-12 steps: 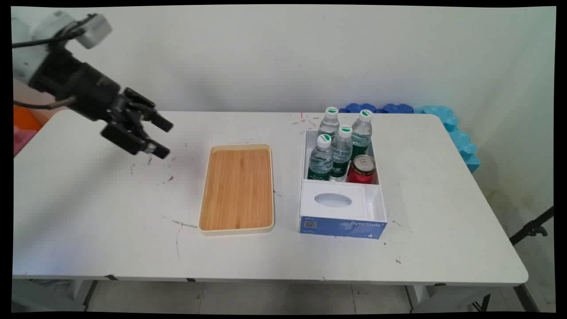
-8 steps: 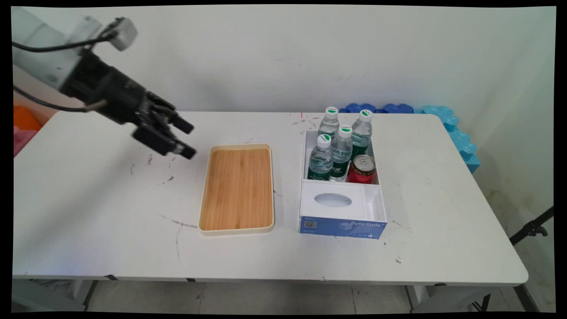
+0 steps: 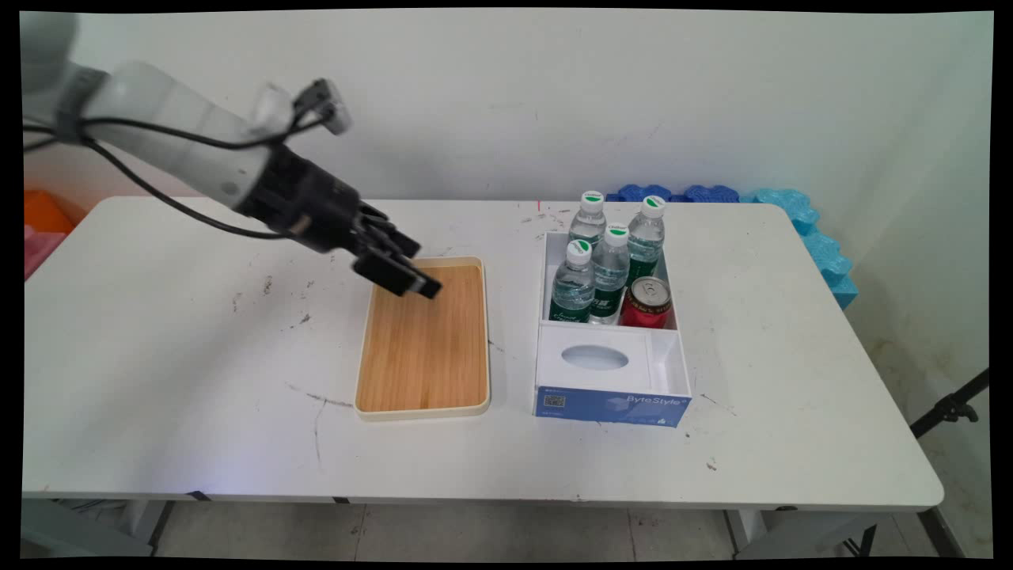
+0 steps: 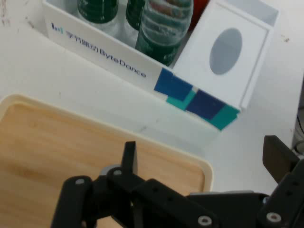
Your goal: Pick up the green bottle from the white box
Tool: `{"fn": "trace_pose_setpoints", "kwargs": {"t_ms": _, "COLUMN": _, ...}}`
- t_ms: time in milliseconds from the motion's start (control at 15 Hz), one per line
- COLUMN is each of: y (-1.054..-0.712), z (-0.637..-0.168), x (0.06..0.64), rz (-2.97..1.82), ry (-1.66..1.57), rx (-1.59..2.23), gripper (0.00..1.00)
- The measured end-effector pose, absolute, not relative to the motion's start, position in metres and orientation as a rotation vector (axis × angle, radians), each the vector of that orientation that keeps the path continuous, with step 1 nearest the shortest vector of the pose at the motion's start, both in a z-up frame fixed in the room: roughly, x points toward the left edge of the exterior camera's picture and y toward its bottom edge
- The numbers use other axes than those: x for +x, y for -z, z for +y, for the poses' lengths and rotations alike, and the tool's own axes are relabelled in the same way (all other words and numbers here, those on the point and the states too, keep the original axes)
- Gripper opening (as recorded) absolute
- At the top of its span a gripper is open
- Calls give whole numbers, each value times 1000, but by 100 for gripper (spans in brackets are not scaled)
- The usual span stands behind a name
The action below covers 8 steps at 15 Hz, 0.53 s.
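While end effector (image 3: 422,269) gapes empty, wooden tray (image 3: 423,340) beneath

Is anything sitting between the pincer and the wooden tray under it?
Nothing visible. The open pincer hangs over the far left corner of the wooden tray, whose surface is bare; the white box stands beside it.

1. We take this for a robot test room or lab: a white robot arm (image 3: 166,138) with loose black cables (image 3: 158,134) reaches over a plain white table (image 3: 158,372) against a bare wall (image 3: 491,95).
2. The table is scuffed and scratched, with a wooden tray (image 3: 423,340) near its middle and a white box (image 3: 611,372) just right of the tray.
3. Behind the table's far right corner lie blue foam blocks (image 3: 799,222); a black stand leg (image 3: 950,408) shows right of the table.
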<state>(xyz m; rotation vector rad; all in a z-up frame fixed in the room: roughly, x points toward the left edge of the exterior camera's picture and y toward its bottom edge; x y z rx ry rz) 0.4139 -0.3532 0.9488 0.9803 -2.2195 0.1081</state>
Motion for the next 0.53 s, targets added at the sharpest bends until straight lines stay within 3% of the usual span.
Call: {"fn": "trace_pose_setpoints", "kwargs": {"t_ms": 533, "y": -897, "z": -382, "x": 353, "rz": -2175, "ry": -242, "rx": 919, "gripper": 100}}
